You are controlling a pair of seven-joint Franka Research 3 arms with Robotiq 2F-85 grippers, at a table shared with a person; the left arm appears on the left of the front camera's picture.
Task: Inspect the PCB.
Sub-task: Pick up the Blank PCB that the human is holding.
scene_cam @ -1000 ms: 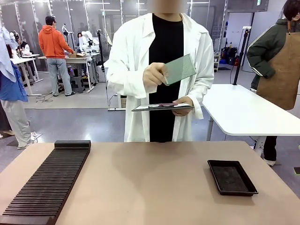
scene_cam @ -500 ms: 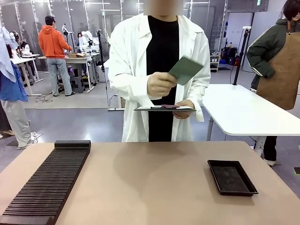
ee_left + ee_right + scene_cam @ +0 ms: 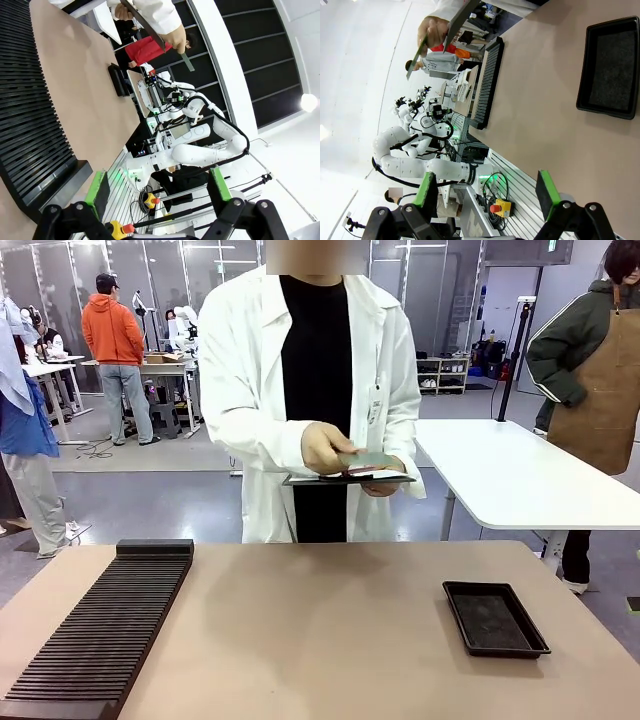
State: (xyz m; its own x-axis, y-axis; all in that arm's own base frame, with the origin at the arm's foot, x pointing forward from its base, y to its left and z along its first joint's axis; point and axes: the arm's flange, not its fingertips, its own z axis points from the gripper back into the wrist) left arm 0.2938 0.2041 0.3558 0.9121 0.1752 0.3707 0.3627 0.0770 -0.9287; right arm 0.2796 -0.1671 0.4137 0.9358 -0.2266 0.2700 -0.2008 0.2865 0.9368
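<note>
The left gripper (image 3: 159, 186) and right gripper (image 3: 486, 194) both hang with their 2 fingers spread wide, holding nothing, well apart from the PCB (image 3: 370, 460). It is across the table in the person's hand (image 3: 325, 448), lying nearly flat just above a grey clipboard (image 3: 345, 479). From the wrist cameras it shows as a thin green strip, edge-on.

Bright, even overhead light falls across the front view, leaving a faint, soft shadow on the tan table (image 3: 330, 620). The PCB (image 3: 368, 460) looks slightly motion-soft. Both wrist views bow strongly at their edges; a ceiling lamp (image 3: 308, 102) blows out white.
</note>
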